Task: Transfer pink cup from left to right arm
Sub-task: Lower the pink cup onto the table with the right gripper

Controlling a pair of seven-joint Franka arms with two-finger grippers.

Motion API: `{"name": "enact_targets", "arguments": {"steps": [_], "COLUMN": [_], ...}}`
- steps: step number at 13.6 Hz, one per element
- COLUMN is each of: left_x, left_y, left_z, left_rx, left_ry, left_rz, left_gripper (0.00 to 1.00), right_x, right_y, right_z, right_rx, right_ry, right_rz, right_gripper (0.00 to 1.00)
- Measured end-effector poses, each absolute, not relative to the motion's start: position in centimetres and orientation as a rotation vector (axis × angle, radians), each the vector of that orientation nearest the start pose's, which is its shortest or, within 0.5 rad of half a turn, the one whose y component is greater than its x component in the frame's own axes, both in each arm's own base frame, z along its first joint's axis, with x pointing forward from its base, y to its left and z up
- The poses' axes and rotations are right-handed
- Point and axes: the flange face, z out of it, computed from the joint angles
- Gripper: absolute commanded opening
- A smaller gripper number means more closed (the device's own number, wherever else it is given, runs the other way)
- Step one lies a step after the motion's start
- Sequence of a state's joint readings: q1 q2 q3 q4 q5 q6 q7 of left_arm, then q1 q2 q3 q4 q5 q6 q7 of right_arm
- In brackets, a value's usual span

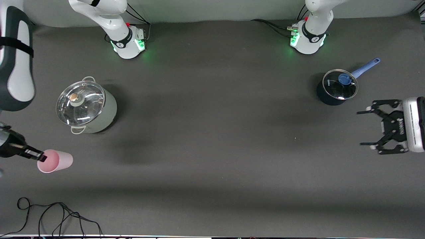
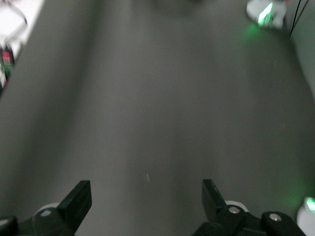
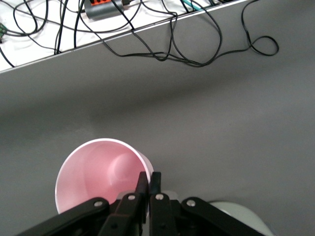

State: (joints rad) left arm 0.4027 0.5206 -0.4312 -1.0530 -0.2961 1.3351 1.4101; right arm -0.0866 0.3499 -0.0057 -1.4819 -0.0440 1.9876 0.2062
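Observation:
The pink cup (image 1: 57, 161) is held tilted on its side at the right arm's end of the table, its mouth toward my right gripper (image 1: 42, 156). The right gripper is shut on the cup's rim, one finger inside and one outside. In the right wrist view the cup (image 3: 98, 172) shows its open mouth, with the shut right gripper (image 3: 149, 178) pinching its wall. I cannot tell if the cup touches the table. My left gripper (image 1: 360, 128) is open and empty over the left arm's end of the table. The left wrist view shows it (image 2: 145, 191) spread over bare mat.
A steel pot with a glass lid (image 1: 85, 107) stands close to the cup, farther from the front camera. A dark blue saucepan with a lid (image 1: 337, 87) stands near the left gripper. Black cables (image 1: 49, 215) lie at the front edge, also in the right wrist view (image 3: 172, 34).

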Motion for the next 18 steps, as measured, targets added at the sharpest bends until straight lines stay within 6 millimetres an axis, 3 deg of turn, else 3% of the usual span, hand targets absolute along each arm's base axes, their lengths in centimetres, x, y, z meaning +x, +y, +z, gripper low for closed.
{"name": "enact_targets", "arguments": {"steps": [3, 6, 13, 15, 18], "left_x": [64.3, 62.6, 61.9, 61.9, 61.8], "left_y": [3.8, 4.5, 5.7, 5.6, 5.3], "left_z": [59.5, 62.4, 62.9, 62.8, 62.5], "left_rx": [2.190, 2.410, 2.823, 2.916, 3.020], "left_ry": [-1.822, -1.764, -1.277, -1.060, -0.713], "left_rz": [0.054, -0.073, -0.222, -0.237, -0.254], "left_gripper": [1.00, 1.00, 1.00, 1.00, 1.00], "right_x": [66.5, 66.4, 67.1, 67.2, 67.0], "right_y": [-6.3, -6.1, -5.7, -5.7, -5.6], "right_z": [45.4, 40.1, 27.7, 26.0, 25.4], "right_rx": [-3.158, -3.164, -3.160, -3.157, -3.157], "right_ry": [0.298, 0.198, 0.150, 0.148, 0.147], "right_rz": [-0.239, -0.276, -0.304, -0.319, -0.310], "right_gripper": [0.00, 0.00, 0.00, 0.00, 0.00]}}
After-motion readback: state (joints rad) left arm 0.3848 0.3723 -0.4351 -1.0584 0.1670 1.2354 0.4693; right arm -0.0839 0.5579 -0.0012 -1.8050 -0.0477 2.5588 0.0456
